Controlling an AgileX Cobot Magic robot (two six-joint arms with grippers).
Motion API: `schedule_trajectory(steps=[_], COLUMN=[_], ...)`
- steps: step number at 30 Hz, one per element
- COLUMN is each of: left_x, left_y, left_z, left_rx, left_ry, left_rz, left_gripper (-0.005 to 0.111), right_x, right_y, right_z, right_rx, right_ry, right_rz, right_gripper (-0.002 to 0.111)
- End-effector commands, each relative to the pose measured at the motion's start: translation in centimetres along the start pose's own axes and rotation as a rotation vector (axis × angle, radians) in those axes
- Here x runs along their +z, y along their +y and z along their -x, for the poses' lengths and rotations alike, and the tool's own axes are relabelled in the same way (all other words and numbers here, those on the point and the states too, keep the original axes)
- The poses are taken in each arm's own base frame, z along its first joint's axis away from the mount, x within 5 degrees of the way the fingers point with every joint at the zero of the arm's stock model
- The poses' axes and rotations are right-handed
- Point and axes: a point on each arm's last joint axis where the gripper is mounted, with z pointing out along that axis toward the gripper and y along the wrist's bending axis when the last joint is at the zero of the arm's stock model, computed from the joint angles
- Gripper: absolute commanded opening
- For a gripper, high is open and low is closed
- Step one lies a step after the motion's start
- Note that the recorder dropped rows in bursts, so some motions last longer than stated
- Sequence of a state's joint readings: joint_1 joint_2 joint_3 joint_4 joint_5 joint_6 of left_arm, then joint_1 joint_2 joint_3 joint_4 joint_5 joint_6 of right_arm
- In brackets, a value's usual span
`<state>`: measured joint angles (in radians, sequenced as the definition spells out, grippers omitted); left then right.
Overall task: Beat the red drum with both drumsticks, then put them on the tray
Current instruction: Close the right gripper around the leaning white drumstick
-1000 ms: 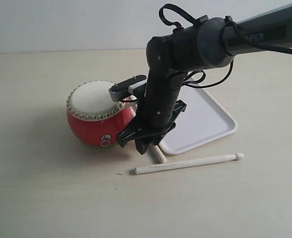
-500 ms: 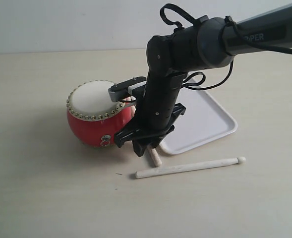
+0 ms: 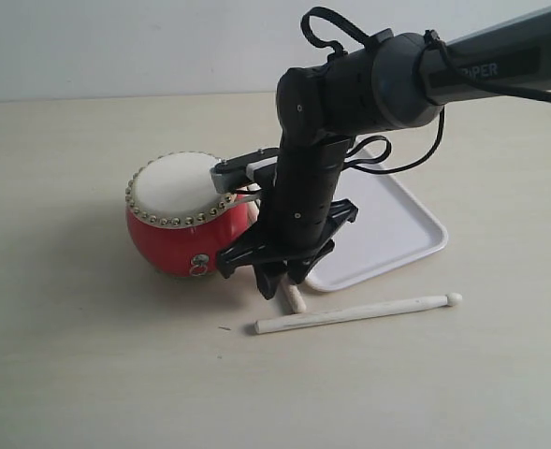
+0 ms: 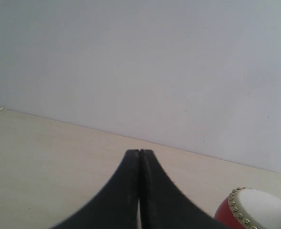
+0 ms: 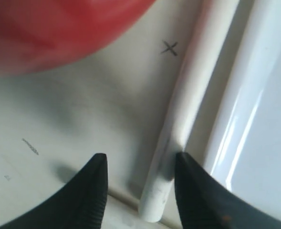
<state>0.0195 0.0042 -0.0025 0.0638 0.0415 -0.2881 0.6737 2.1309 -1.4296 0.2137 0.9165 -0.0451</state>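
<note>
The red drum (image 3: 183, 232) stands left of the white tray (image 3: 392, 229). One drumstick (image 3: 359, 311) lies on the table in front of the tray. The other drumstick (image 5: 178, 119) lies along the tray's rim (image 5: 235, 109), and only its butt end (image 3: 296, 298) and a piece of its shaft show in the exterior view. My right gripper (image 3: 280, 281) points down over that butt end. It is open (image 5: 140, 156), with a finger on each side of the stick and one finger close against it. My left gripper (image 4: 139, 153) is shut on nothing, high over the table, with the drum's edge (image 4: 254, 212) beside it.
The right arm's body (image 3: 303, 187) stands between drum and tray and hides part of both. A small black x mark (image 5: 169, 47) is on the pale table near the stick. A plain wall (image 4: 140, 62) rises behind the table.
My right gripper has barely moved over the stick by the tray. The loose stick in front has moved a little.
</note>
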Motion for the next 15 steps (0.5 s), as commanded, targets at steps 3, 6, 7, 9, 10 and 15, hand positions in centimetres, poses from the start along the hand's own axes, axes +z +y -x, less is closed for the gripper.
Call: schedule_trajectory(steps=[3,6,7,9,10,15], left_x=[-0.03,-0.03,-0.03,-0.03,-0.03,-0.03], left_y=[0.0,0.0,0.0,0.0,0.0,0.0], left_z=[0.05,0.05,0.05,0.05,0.05,0.05], left_rx=[0.0,0.0,0.0,0.0,0.0,0.0], left_ry=[-0.014,-0.014,-0.014,-0.014,-0.014,-0.014], left_rz=[0.0,0.0,0.0,0.0,0.0,0.0], left_gripper=[0.0,0.0,0.0,0.0,0.0,0.0], right_x=[-0.15,-0.14,-0.14,-0.15,-0.15,0.45], right_y=[0.35,0.07,-0.01,-0.17,-0.2,-0.23], right_z=[0.07,0.06,0.08,0.12,0.12,-0.01], right_rx=[0.014,0.021,0.021,0.021,0.023,0.04], right_ry=[-0.002,-0.001,-0.003,-0.008,-0.008,0.019], right_rz=[0.029,-0.002,-0.011,-0.028,-0.032,-0.025], right_gripper=[0.043,0.043,0.043,0.043,0.043,0.043])
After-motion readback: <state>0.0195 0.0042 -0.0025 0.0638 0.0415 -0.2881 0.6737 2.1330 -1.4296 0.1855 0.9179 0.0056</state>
